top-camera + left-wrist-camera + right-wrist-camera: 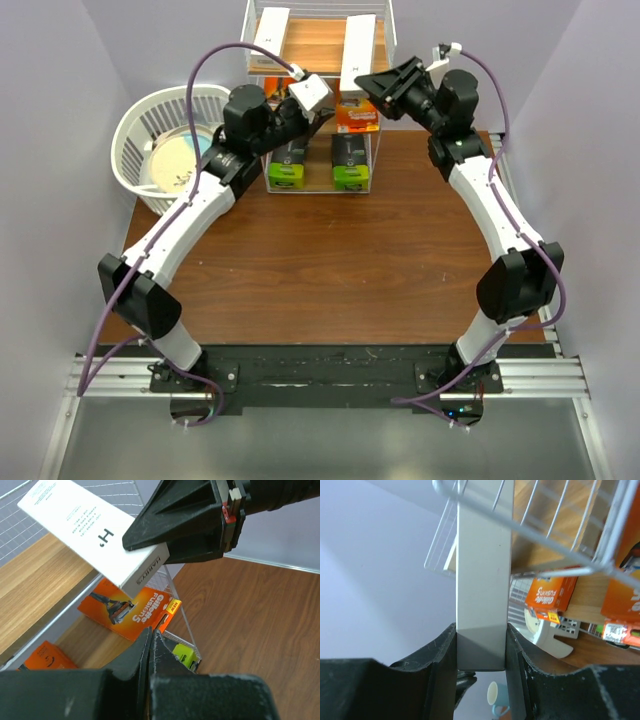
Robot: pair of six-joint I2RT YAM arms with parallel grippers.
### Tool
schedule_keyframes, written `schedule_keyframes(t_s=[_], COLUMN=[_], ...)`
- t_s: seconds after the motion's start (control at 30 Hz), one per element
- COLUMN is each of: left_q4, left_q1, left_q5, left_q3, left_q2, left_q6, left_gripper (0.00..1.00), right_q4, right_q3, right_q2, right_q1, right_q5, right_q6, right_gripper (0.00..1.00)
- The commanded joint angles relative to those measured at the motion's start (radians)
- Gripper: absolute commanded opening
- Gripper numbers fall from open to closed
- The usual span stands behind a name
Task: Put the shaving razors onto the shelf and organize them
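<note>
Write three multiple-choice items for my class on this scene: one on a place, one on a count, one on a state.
1. Where are the black-and-lime-green packs?
A) top board
B) lowest board of the shelf
C) white basket

2. How many long white boxes show from above?
A) one
B) two
C) four

3. What is the right tool doing?
A) open, empty
B) shut on a white box
C) holding a mug

Answers: 1 B, both packs stand side by side on the lowest board; 2 B, one is at the top left and one at the top right; 3 B, its fingers press both sides of the box's end.
</note>
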Motion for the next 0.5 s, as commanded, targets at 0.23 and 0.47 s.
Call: schedule_keyframes(t_s=[0.23,0.47], left_q4=[0.14,0.186], left_q1=[-0.007,-0.022], left_q5=[-0.057,-0.04], left_q3=[0.162,0.252], left_q2=[0.141,0.228], left_q6=[-0.027,-0.035], left_gripper=[0.0,0.0], right_q4=[-0.113,-0.202], right_q3=[0.149,0.126], right_q2=[0.059,0.035], right_q1=[-0.046,-0.072], right_q5=[0.092,0.107], right_q6=[0.045,0.084], right_gripper=[0.53,0.76])
